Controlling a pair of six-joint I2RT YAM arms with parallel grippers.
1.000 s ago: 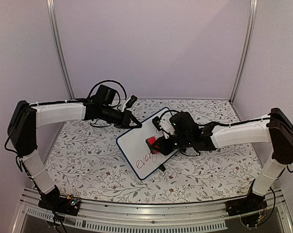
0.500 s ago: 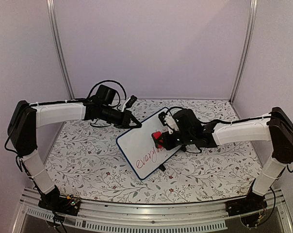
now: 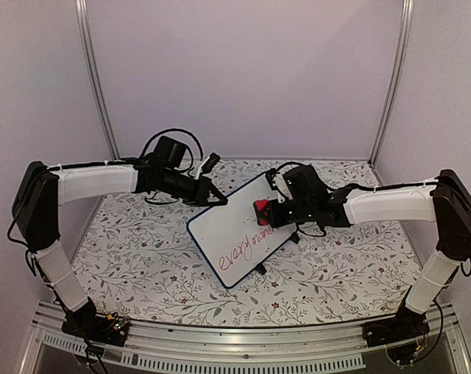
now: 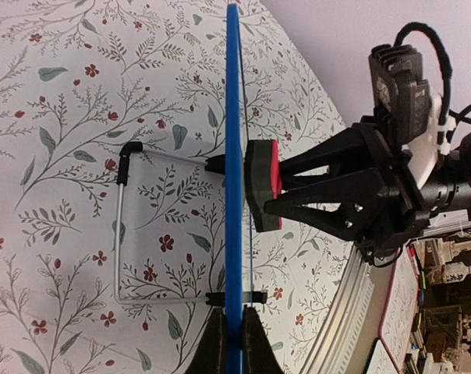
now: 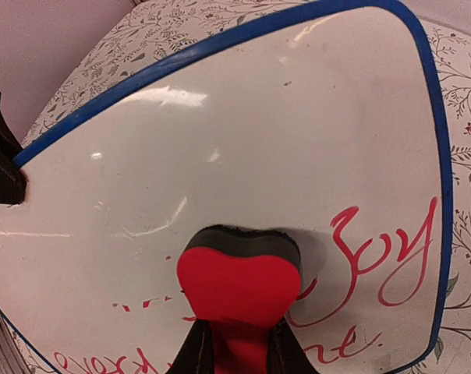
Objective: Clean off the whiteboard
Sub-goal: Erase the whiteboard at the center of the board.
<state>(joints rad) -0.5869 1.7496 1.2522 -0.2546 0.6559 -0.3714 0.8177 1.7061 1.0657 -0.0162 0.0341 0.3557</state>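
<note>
Top external view is showing a table covered in white floral-print cloth (image 3: 142,257). Near its middle the small rectangular whiteboard with a thin dark blue frame (image 3: 231,230) is standing tilted on the cloth, running diagonally from near left to far right with its white face turning toward the right arm. The black two-finger left gripper (image 3: 217,199) is reaching in from the far left, and the left wrist view is showing its two tips pinching the blue rim narrowly between them. The black right gripper (image 3: 265,210) is clamping a small red eraser block with a dark felt pad (image 3: 261,207), and that pad is pressing flat against the white face at the far end of the writing. A thin bent wire stand (image 4: 122,234) is jutting from the board's back and resting on the cloth. Red cursive marker writing (image 5: 384,265) is running along the lower part of the face while the upper part is looking clean, so a good share of the wiping is seemingly waiting to be done. The board is probably light, stiff and glossy-slick, but it is staying in place under the eraser's push. Pinching the frame rim, as the left fingers are doing, is looking like the soundest hold, since it is keeping clear of the written face.
</note>
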